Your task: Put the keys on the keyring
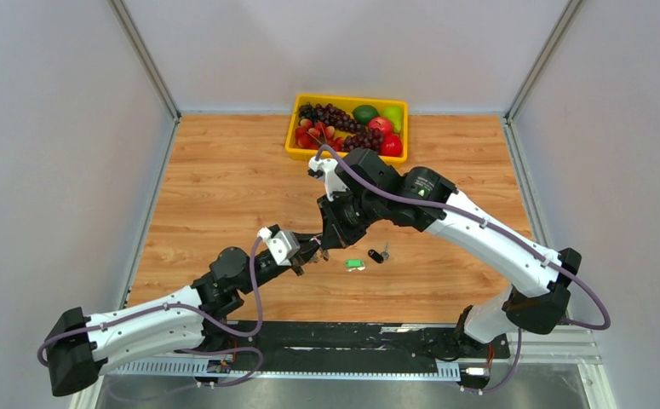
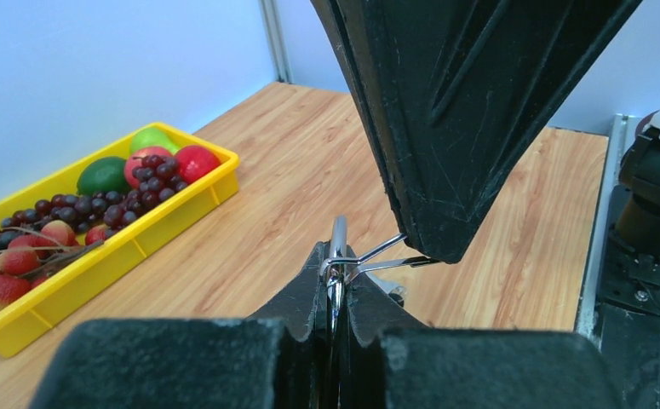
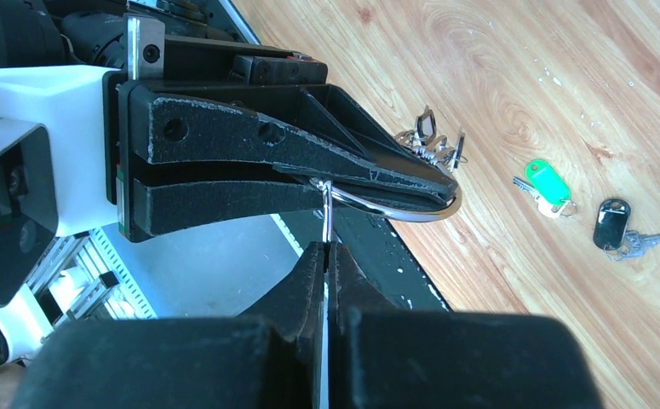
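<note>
Keys lie loose on the wooden table: a green-headed key and a black-headed key side by side, near the grippers but apart from them, while a small bunch hangs from the ring at the left gripper. That gripper is clamped flat on the silver keyring, held above the table. The right gripper is pinched tight on a thin metal piece that meets the ring; whether it is a key blade or a ring coil cannot be told. Light, stiff and slick, each key is probably best taken by its plastic head, and the springy ring is likely to resist.
</note>
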Action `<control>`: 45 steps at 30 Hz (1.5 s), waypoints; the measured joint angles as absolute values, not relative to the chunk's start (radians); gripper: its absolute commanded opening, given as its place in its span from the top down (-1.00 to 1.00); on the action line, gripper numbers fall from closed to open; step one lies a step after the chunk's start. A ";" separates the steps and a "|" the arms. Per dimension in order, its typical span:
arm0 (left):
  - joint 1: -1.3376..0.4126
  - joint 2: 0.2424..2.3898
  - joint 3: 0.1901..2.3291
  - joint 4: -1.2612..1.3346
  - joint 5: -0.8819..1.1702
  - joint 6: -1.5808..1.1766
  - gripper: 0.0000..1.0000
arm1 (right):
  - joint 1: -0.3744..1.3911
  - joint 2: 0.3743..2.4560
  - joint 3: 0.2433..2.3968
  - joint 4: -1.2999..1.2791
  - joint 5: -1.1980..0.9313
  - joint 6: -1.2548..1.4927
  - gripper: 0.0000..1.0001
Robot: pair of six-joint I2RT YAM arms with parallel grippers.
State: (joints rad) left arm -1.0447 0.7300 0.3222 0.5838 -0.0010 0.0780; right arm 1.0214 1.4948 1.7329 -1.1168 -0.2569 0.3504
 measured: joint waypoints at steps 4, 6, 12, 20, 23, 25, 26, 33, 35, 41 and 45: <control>-1.045 0.704 0.322 0.566 0.008 0.064 0.99 | 1.027 1.487 1.732 -1.109 -0.257 0.356 0.82; -1.045 0.690 0.322 0.556 0.011 0.056 0.99 | 1.029 1.483 1.728 -1.105 -0.254 0.358 0.61; -1.046 0.635 0.322 0.551 0.022 0.031 0.99 | 1.028 1.449 1.675 -1.092 -0.219 0.367 0.32; -1.046 0.626 0.322 0.552 0.025 -0.007 0.99 | 1.028 1.299 1.612 -1.011 -0.131 0.374 0.16; -1.046 0.626 0.322 0.551 0.021 -0.024 0.99 | 1.028 1.217 1.549 -0.955 -0.095 0.375 0.15; -1.046 0.626 0.323 0.551 0.013 -0.035 0.99 | 1.028 1.153 1.473 -0.892 -0.073 0.376 0.14; -1.046 0.625 0.323 0.551 0.008 -0.041 0.99 | 1.028 1.126 1.434 -0.860 -0.066 0.376 0.13; -1.046 0.596 0.323 0.560 -0.041 -0.093 0.99 | 1.029 0.962 1.122 -0.583 -0.046 0.404 0.12; -1.046 0.583 0.326 0.563 -0.049 -0.108 0.99 | 1.029 0.933 1.045 -0.491 -0.051 0.433 0.12; -1.046 0.553 0.344 0.576 -0.068 -0.148 0.99 | 1.042 0.861 0.833 -0.202 -0.081 0.577 0.12; -1.046 0.546 0.351 0.590 -0.072 -0.164 0.99 | 1.058 0.830 0.733 -0.016 -0.099 0.691 0.11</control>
State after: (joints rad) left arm -1.0458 0.5457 0.3511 0.5900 -0.0723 -0.1638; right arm 1.0580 0.8299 0.7326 -0.0158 -0.0994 0.6907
